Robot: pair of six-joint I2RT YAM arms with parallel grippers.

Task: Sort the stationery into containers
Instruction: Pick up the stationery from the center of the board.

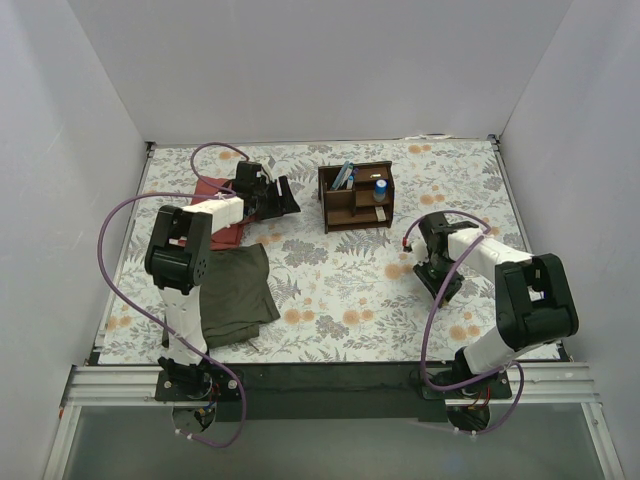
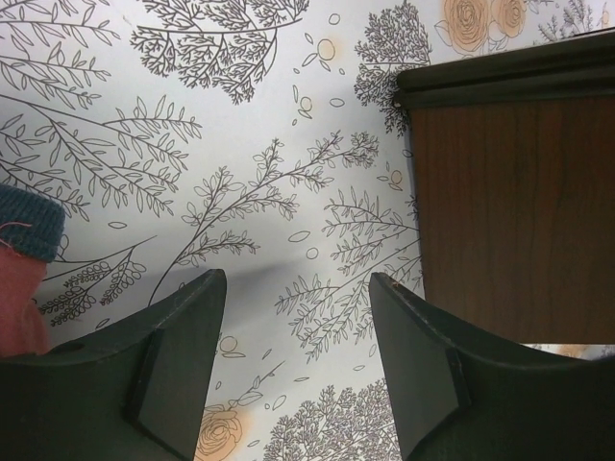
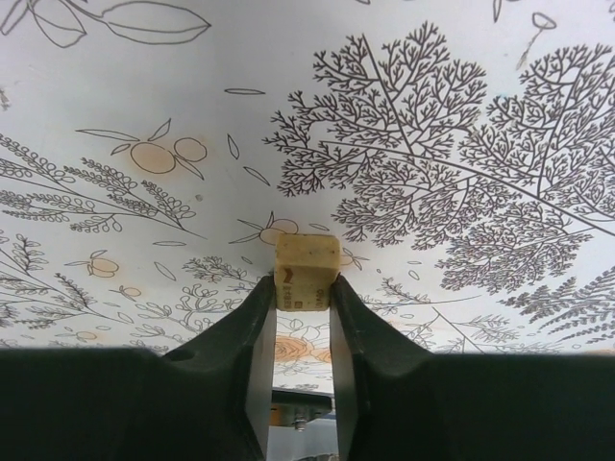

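The dark brown wooden organiser (image 1: 355, 197) stands at the back middle of the table. Blue and grey pens (image 1: 344, 176) lean in its top left compartment, and a blue-capped cylinder (image 1: 380, 189) stands in a right compartment. My right gripper (image 3: 304, 288) is shut on a small beige eraser block (image 3: 306, 269) and holds it just above the floral cloth; in the top view it (image 1: 446, 287) sits right of and nearer than the organiser. My left gripper (image 2: 296, 286) is open and empty, just left of the organiser's side wall (image 2: 514, 202); it also shows in the top view (image 1: 287, 194).
A red folded cloth (image 1: 215, 205) lies under the left arm, and its edge shows in the left wrist view (image 2: 19, 288). An olive cloth (image 1: 235, 290) lies at the near left. White walls close in the table on three sides.
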